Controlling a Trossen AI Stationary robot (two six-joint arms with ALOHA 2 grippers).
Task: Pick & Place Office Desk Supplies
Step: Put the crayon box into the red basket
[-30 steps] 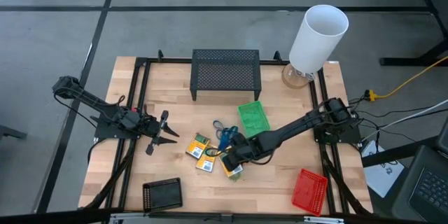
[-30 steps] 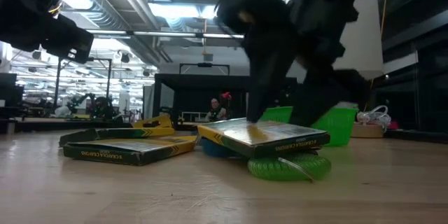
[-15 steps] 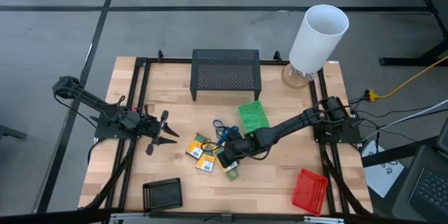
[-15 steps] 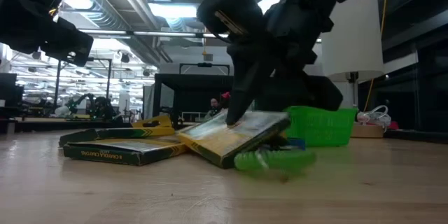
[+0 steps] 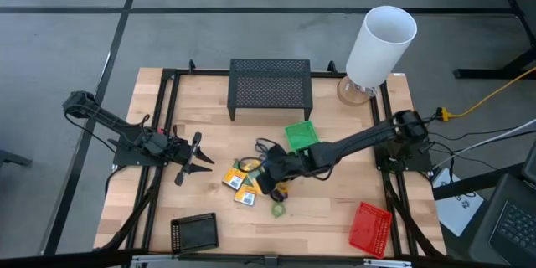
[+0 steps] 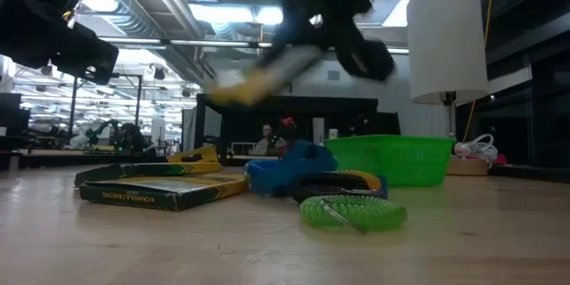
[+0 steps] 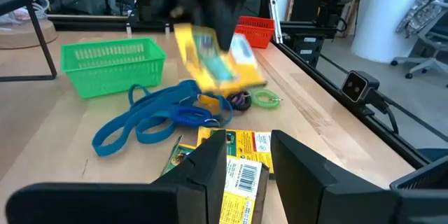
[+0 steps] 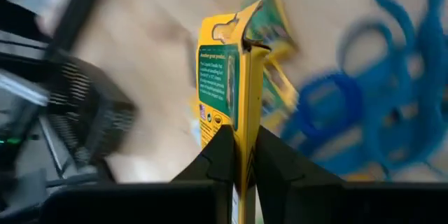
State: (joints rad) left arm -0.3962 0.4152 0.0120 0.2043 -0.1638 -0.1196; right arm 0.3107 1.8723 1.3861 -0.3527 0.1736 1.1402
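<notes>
Wooden desk (image 5: 335, 209) in a lit workshop, holding scattered supplies. Landmark: green basket (image 5: 301, 138). Right end effector (image 5: 270, 177), just beside the basket on its left-arm side, pinches a yellow-and-green flat pack (image 8: 225, 84) by one edge, lifted clear above the blue band loops (image 7: 150, 115). Risk: the thin edge grip may let the pack swing or slip onto the loops and green coiled ring (image 6: 352, 212) below. Left end effector (image 5: 197, 157), well apart from the basket, hangs with fingers spread, idle.
</notes>
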